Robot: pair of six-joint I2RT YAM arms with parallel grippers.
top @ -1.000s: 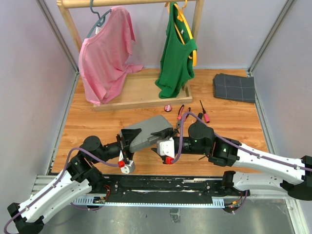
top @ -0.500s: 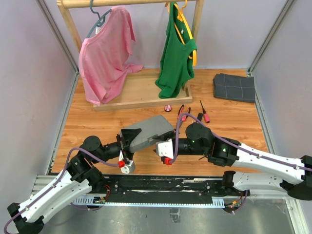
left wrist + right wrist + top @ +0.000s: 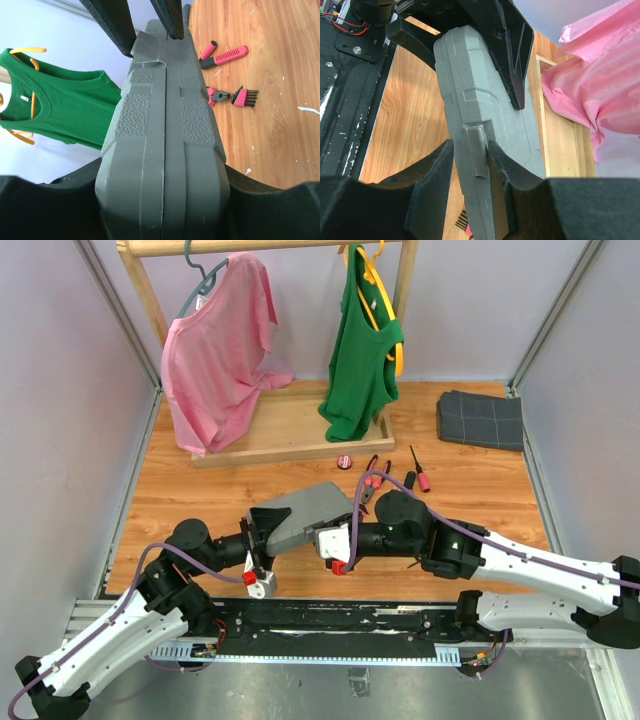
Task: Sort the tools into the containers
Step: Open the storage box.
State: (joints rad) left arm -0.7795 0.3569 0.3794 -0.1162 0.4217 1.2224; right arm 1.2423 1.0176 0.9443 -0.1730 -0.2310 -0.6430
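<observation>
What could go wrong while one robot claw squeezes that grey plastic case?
The flat grey plastic tool case is pinched by the left gripper alone, so it might twist or slip out. The right gripper sits over the small grey latch; if that pops, the halves could swing open and knock the red-handled pliers nearby.
</observation>
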